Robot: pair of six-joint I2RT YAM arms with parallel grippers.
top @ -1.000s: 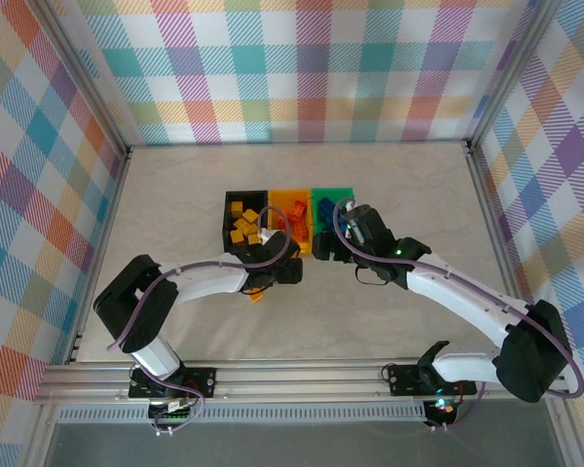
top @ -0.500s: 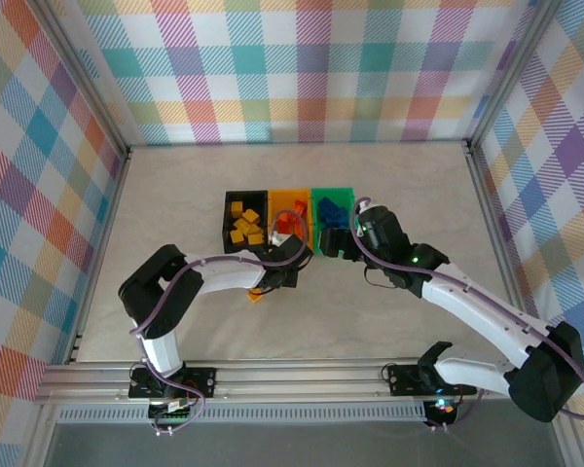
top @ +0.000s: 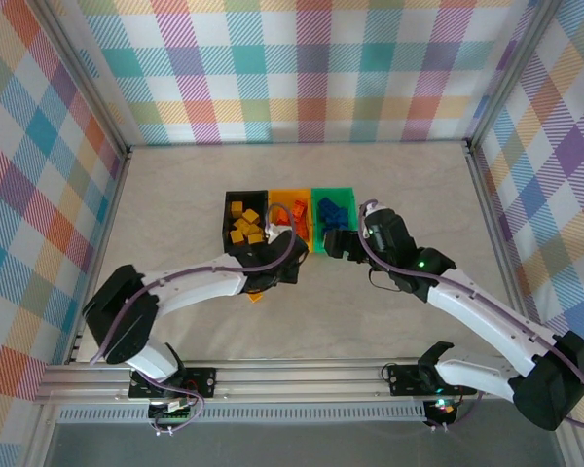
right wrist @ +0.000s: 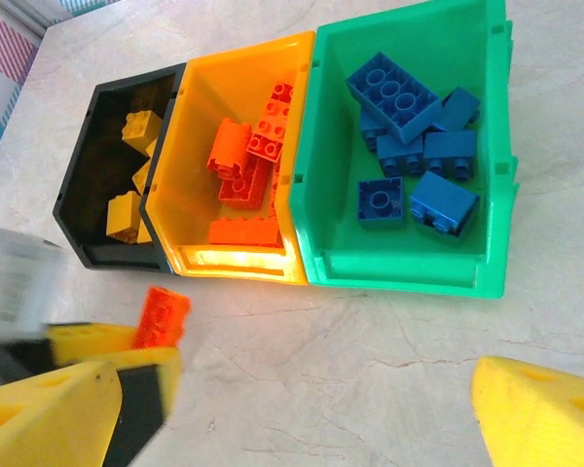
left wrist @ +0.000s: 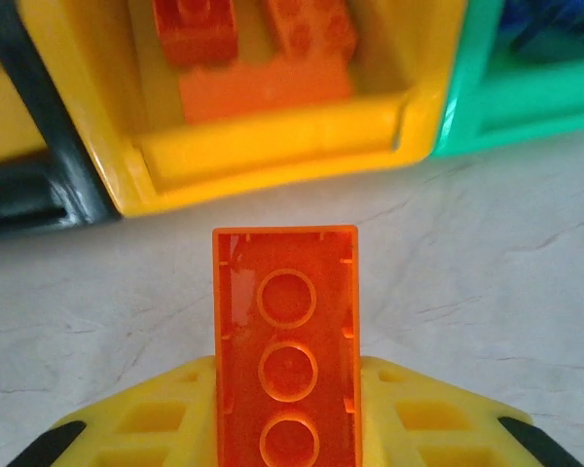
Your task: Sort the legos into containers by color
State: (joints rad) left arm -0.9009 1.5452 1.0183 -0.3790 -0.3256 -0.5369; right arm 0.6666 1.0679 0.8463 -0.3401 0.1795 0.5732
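The yellow fingers of the left gripper pinch an orange brick by its long sides at the bottom centre of the left wrist view. The brick's hollow underside faces the camera, and it sits just short of the yellow-orange bin. Its near end is cut off by the lower edge, and the brick hangs clear of the table. The right gripper has its fingers spread wide with nothing between them, low in the right wrist view, in front of the green bin. In that view the left gripper shows black and yellow at the lower left. In the top view the left gripper's hold is hidden under its own wrist, and a small orange speck just below that arm is too small to identify. The black bin holds yellow bricks, the middle bin orange bricks, and the green one blue bricks. A second ago the right gripper covered the green bin's near end. It still covers part of that end, and the left elbow has dropped toward the lower left. The table is pale and veined like marble, and pastel plaid walls and an aluminium frame enclose it.
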